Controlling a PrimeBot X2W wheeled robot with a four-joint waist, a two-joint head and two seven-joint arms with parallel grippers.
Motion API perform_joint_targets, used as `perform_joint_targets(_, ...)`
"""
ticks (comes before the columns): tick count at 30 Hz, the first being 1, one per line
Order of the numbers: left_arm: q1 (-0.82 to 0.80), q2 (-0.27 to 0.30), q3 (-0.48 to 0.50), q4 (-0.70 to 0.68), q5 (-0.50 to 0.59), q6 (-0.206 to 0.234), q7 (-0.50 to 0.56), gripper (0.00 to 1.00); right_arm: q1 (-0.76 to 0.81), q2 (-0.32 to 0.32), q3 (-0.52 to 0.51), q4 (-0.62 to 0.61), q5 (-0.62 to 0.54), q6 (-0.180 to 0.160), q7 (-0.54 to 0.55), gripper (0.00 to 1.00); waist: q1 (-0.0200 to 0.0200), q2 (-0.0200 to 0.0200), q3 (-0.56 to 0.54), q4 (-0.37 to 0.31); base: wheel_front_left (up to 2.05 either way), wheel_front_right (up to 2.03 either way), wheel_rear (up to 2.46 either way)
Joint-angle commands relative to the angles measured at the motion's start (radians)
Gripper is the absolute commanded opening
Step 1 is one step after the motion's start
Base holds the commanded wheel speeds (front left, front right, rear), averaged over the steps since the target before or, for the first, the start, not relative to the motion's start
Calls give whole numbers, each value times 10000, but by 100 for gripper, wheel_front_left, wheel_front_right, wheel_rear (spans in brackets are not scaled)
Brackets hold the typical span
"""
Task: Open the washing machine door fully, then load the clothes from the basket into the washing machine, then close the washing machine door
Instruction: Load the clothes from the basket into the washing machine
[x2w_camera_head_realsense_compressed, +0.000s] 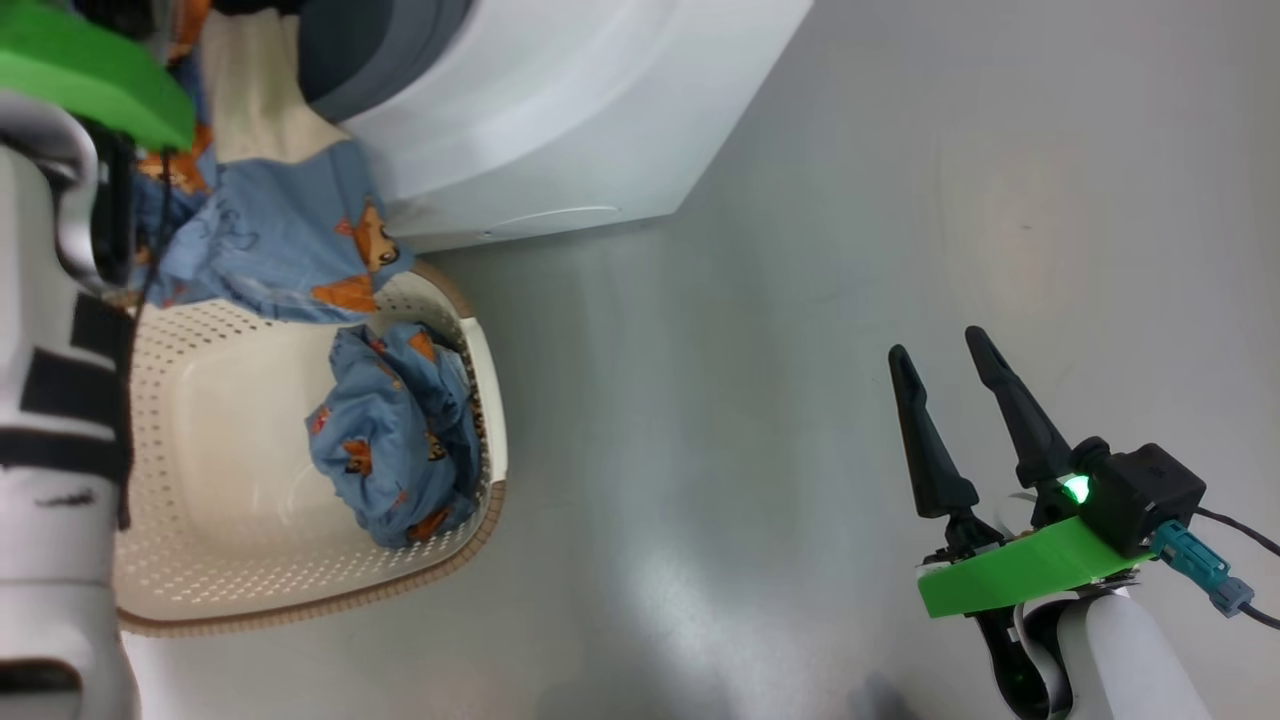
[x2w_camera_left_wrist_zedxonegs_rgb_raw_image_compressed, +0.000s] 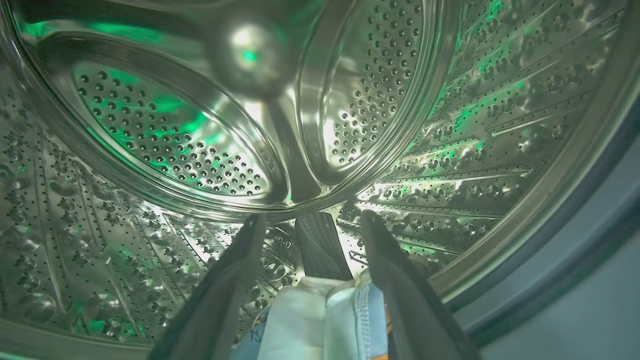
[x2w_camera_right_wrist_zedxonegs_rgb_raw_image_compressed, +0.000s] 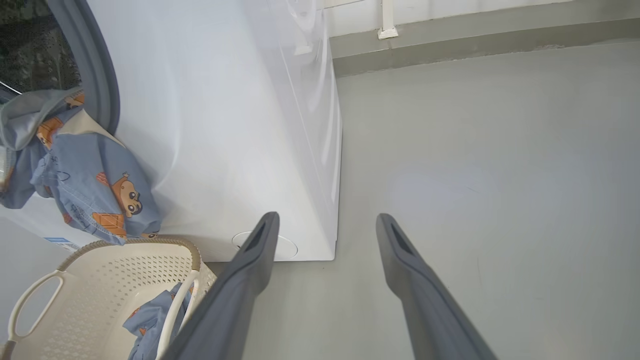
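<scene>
The washing machine (x2w_camera_head_realsense_compressed: 560, 110) stands at the top of the head view. Its mouth is open, since the left wrist view looks straight into the steel drum (x2w_camera_left_wrist_zedxonegs_rgb_raw_image_compressed: 500, 125). Just below the machine's front, on the floor (x2w_camera_head_realsense_compressed: 800, 400), is the basket (x2w_camera_head_realsense_compressed: 495, 420), with its rim close to the white panel.

Two lots of clothes are in sight. A draped garment (x2w_camera_head_realsense_compressed: 280, 240), blue with orange prints, trails out of the mouth past the grey gasket (x2w_camera_right_wrist_zedxonegs_rgb_raw_image_compressed: 100, 75), with its long axis running from the opening down to the basket's rim. A balled garment (x2w_camera_head_realsense_compressed: 395, 450) lies inside the basket against its right wall.

The left end effector (x2w_camera_left_wrist_zedxonegs_rgb_raw_image_compressed: 311, 217) is deep in the drum. Its fingers stand as wide apart as the other arm's, and white and blue cloth (x2w_camera_left_wrist_zedxonegs_rgb_raw_image_compressed: 325, 315) fills the gap near their roots (whether they press it I cannot tell). The right end effector (x2w_camera_head_realsense_compressed: 936, 341) hangs spread and empty over bare floor, well apart from the basket, which is on its left.

The load looks about half done. The trailing cloth likely needs drawing farther in along that mouth-to-basket line. The left forearm (x2w_camera_head_realsense_compressed: 50, 400) runs just beside the basket, so that arm seems the nearer one for the balled piece.
</scene>
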Motion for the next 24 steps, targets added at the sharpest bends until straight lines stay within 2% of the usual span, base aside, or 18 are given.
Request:
perform_joint_targets(1,282,331,200,-365,-20,-7,-51,100,252,-20,163,-245,-102,14,-48,100,0,0,-101,123,0,0,0)
perform_joint_targets(17,4310,-314,851,-4226,-117,34,-51,100,610,-20,6,-339,-235,14,-48,100,0,0,-583,576,0,0,0)
perform_joint_targets(24,6410,-307,1371,-5617,-185,30,-51,100,624,-20,44,-376,-230,14,-48,100,0,0,-625,561,0,0,0)
